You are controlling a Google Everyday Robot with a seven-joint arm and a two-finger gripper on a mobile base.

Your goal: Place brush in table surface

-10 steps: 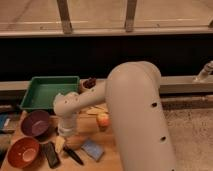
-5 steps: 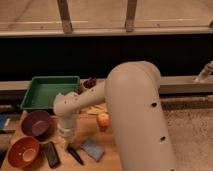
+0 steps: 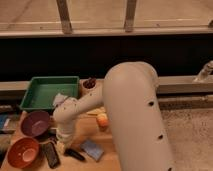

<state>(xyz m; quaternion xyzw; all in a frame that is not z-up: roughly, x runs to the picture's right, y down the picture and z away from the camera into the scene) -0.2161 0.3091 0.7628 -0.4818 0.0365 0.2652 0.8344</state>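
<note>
The brush point(image 3: 76, 154) lies on the table surface point(image 3: 107, 150) near its front edge, its slim black handle pointing right toward the blue sponge. My gripper point(image 3: 61, 146) hangs from the white arm point(image 3: 80, 107) straight down over the brush's left end. It is shut on that end, which it hides. The brush rests flat on the wood.
A flat black block point(image 3: 50, 154) lies just left of the brush, and a blue sponge point(image 3: 92, 149) just right. A purple bowl point(image 3: 35, 123) and an orange bowl point(image 3: 22, 151) stand at the left. A green tray point(image 3: 50, 92) sits behind, with an orange fruit point(image 3: 102, 120) beside the arm.
The gripper has dropped a little onto the brush's left end and closed there. The brush has turned a little, and the other objects stay where they were.
</note>
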